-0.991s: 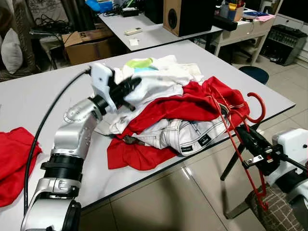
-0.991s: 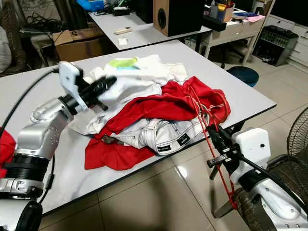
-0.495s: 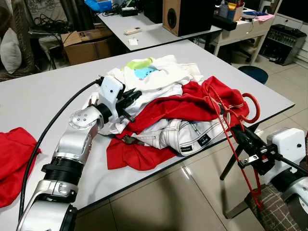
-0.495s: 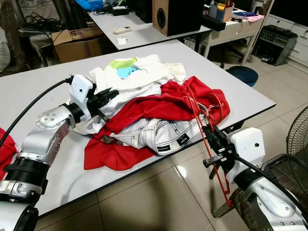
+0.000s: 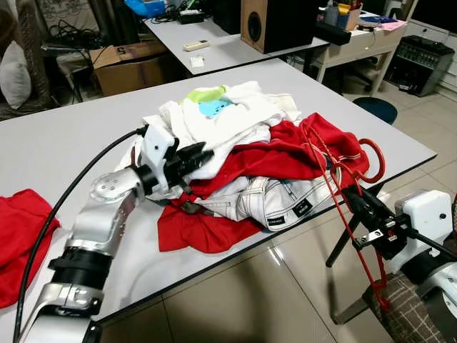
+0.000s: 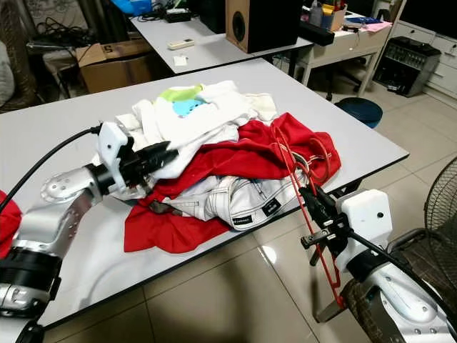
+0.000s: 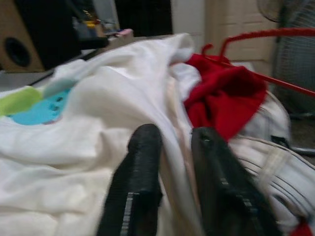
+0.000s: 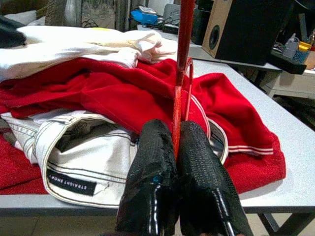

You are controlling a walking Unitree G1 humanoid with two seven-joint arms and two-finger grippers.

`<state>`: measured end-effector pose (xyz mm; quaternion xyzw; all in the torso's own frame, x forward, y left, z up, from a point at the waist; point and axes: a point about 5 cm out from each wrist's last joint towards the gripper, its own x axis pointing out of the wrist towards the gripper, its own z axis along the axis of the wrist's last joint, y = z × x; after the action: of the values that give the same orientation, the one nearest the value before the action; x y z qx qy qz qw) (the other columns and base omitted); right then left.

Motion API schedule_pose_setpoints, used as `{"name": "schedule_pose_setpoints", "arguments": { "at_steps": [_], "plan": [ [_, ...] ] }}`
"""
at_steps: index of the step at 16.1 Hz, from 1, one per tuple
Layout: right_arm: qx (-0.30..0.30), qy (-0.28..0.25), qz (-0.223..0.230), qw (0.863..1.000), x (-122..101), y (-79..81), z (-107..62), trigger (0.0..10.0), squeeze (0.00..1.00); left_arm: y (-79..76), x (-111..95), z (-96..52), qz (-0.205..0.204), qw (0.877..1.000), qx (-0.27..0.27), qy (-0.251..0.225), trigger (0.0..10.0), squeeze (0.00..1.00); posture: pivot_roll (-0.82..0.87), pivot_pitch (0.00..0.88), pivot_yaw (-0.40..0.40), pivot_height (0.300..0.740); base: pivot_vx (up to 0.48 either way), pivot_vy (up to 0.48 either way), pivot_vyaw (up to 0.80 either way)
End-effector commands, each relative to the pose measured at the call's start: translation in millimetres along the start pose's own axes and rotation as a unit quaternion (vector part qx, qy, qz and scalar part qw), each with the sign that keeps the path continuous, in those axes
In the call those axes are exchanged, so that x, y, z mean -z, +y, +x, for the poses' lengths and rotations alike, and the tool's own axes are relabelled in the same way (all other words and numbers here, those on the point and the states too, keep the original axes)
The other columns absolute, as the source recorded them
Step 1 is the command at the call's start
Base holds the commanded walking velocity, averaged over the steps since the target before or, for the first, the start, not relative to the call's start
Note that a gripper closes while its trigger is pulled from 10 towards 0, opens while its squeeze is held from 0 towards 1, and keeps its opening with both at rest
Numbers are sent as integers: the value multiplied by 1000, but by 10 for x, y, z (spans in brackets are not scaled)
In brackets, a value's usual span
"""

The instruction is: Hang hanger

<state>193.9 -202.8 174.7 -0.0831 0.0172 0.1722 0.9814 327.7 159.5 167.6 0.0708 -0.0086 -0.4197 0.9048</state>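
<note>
While your right gripper (image 8: 173,147) sits off the table's (image 5: 64,153) near edge, over the tiled floor (image 5: 235,300), its two black fingers are pinched together on the hanger (image 5: 348,207), with the thin red bar running up between the pads in the right wrist view. You can see that hanger is bright red, slim and wiry, with a rounded hook (image 5: 373,158) at the top that curls over the table's edge beside the red garment (image 5: 285,153); its lower end (image 5: 380,296) hangs below the gripper toward the floor, and the whole frame is tilted rather than upright. Your left gripper (image 5: 194,156) lies low on the clothes pile, fingertips pressed into the white shirt (image 5: 221,118) (the one with the green and blue print), and the left wrist view shows the two fingers slightly apart with a fold of white cloth bunched between them; whether they actually hold that fold you cannot tell from here. Under the shirt lie the red garment and a pair of white jeans (image 5: 275,200) with a dark label. A second red cloth (image 5: 18,236) lies apart at the table's left end.
</note>
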Motion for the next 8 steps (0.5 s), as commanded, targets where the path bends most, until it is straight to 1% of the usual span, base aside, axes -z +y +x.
{"name": "schedule_pose_setpoints", "arguments": {
  "at_steps": [1,2,3,4,5,7,8],
  "plan": [
    [-14,-2,-1,1000,-1,20,22,10000,0,3,-39,-51,3,1000,17,2,10000,1000,-118,0,54,740,0,0,0],
    [-14,-2,-1,1000,-1,20,22,10000,0,3,-39,-51,3,1000,17,2,10000,1000,-118,0,54,740,0,0,0],
    [-15,-2,-2,1000,2,19,29,10000,0,-42,17,-48,32,999,29,26,10000,910,-116,0,53,740,0,0,0],
    [-16,-2,-2,1000,2,18,33,10000,0,-53,33,-36,36,998,28,31,10000,47,-118,0,55,740,0,0,0],
    [-16,-3,-3,1000,1,16,37,10000,0,-58,59,-13,44,998,18,38,10000,0,-120,0,57,740,0,0,0],
    [-15,-4,-4,1000,-3,16,37,10000,0,-54,121,8,69,996,-4,57,10000,0,-123,0,59,740,0,0,0],
    [-15,-4,-5,1000,-4,14,37,10000,0,-58,133,9,71,996,-5,61,10000,0,-124,0,60,740,0,0,0]
  ]
}}
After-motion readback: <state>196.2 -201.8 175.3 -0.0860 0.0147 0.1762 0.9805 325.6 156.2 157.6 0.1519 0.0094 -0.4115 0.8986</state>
